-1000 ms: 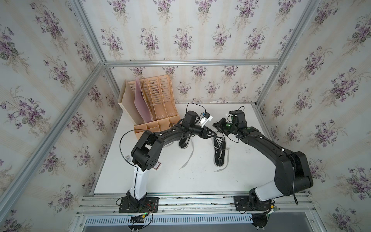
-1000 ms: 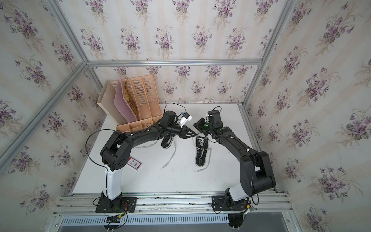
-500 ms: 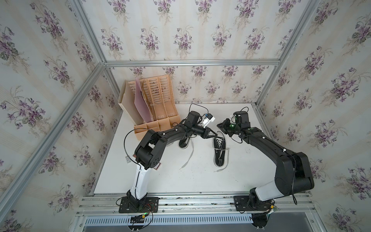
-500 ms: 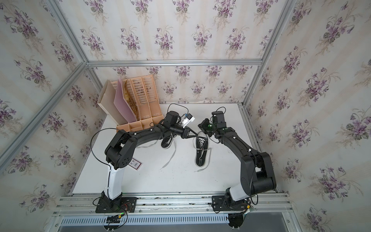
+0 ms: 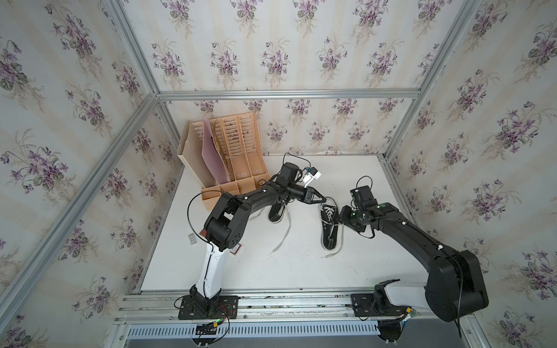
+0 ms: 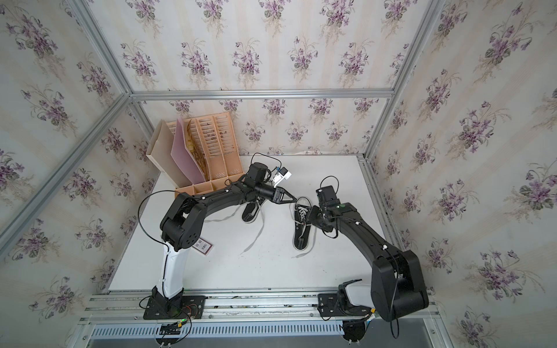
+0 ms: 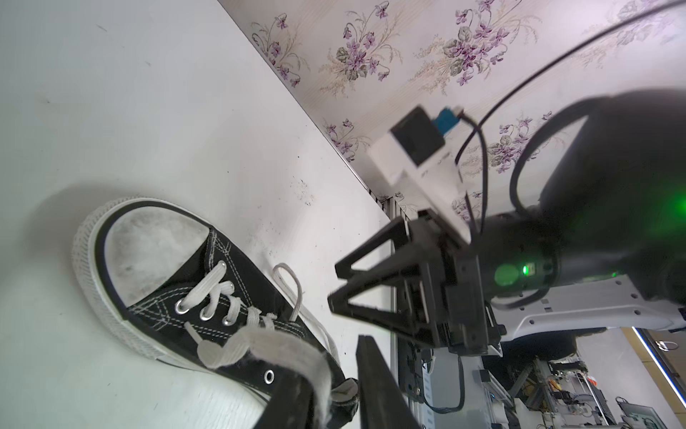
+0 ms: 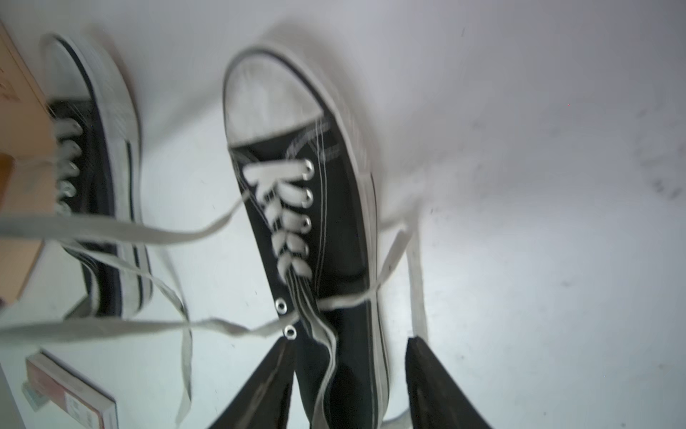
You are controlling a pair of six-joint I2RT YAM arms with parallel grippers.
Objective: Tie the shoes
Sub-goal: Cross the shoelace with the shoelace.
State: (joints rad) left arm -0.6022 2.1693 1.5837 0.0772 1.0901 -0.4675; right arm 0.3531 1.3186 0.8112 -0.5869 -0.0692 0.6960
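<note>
White tabletop (image 5: 301, 271) inside floral-papered walls, both arms bent over a pair of untied shoes (image 6: 301, 229).
Nearest, the right sneaker (image 5: 330, 232) points its toe at the back wall, and the right gripper (image 8: 349, 341) hangs over its rear half, jaws apart. By its toe, the left gripper (image 5: 324, 199) is slightly parted, with a lace (image 7: 274, 343) draped over one finger (image 7: 287, 406). The left sneaker (image 5: 277, 212) lies partly under that arm, and a tan file organizer (image 5: 241, 156) stands farther back.

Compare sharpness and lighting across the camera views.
Right wrist view: motion blur smears the black canvas sneaker with the white toe cap; the white table glares. Left wrist view: sneaker sharp, nearest flat white-grey lace defocused. Both top views: sharp, evenly lit.
</note>
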